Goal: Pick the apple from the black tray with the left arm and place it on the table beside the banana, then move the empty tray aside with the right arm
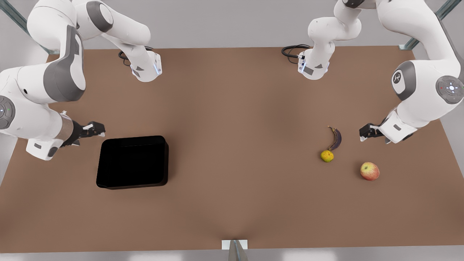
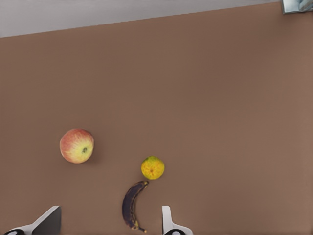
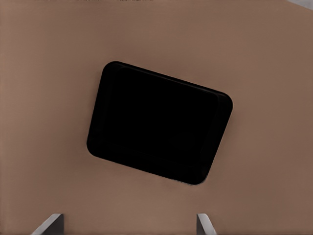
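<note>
Left gripper (image 1: 363,133) hangs open & empty above the table (image 1: 232,108), near the banana (image 1: 335,138) on the front view's right. Apple (image 1: 369,171) lies on the table near the banana, apart from it, w/ a yellow-green fruit (image 1: 327,156) at the banana's end, prob. touching. Right gripper (image 1: 95,128), fingers spread & empty, sits just off the black tray (image 1: 132,162) on the front view's left; tray looks empty.
</note>
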Available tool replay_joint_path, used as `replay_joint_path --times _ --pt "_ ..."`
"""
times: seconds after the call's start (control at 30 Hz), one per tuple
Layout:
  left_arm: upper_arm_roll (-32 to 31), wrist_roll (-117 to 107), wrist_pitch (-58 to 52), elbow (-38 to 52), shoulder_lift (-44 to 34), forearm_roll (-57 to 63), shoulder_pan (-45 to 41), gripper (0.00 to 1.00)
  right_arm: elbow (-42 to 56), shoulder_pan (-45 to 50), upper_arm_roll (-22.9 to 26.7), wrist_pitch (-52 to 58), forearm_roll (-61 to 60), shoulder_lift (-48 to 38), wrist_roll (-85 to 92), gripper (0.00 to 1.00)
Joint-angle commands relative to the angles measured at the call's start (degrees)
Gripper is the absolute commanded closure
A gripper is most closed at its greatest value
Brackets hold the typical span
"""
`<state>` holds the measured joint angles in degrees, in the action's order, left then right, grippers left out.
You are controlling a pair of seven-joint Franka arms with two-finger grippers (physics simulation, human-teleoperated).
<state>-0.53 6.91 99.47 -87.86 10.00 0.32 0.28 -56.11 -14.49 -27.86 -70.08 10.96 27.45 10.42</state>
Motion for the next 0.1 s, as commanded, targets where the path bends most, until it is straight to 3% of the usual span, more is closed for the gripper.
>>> replay_joint_path --times 0.0,0.07 --pt "0.00 -1.81 0.81 0.06 0.02 0.03 0.16 0.00 -0.05 -0.01 -0.17 0.38 -0.67 -0.20 -14.99 0.00" --pt "0.00 -2.25 0.81 0.06 -0.07 0.03 0.16 0.00 -0.05 -0.10 0.00 0.47 -0.59 -0.20 -15.08 0.00"
